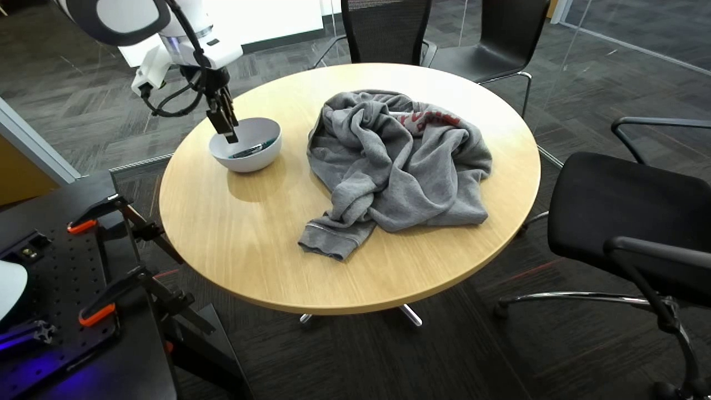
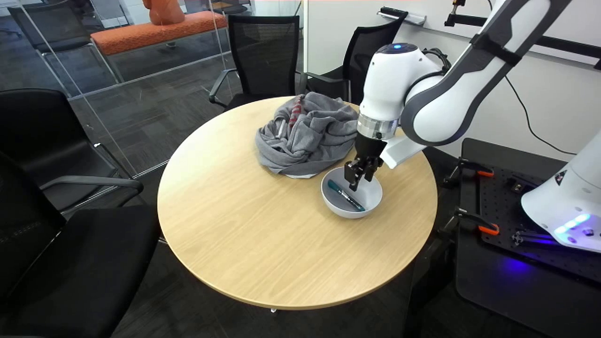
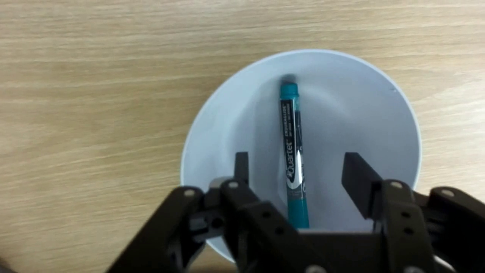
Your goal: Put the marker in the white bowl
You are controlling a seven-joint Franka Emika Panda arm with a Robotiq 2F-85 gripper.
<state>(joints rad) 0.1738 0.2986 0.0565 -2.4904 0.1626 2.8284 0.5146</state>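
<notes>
A teal and black marker lies inside the white bowl, resting along its inner surface. The marker shows in both exterior views, as does the bowl. My gripper is open, with its two fingers wide apart and nothing held. In the wrist view the marker shows between the fingers, apart from both, and its near end reaches the gripper body's edge. In both exterior views the gripper points down over the bowl.
A crumpled grey sweatshirt lies on the round wooden table near the bowl, and also shows in an exterior view. Black chairs stand around the table. A black robot stand with orange-tipped clamps is beside it.
</notes>
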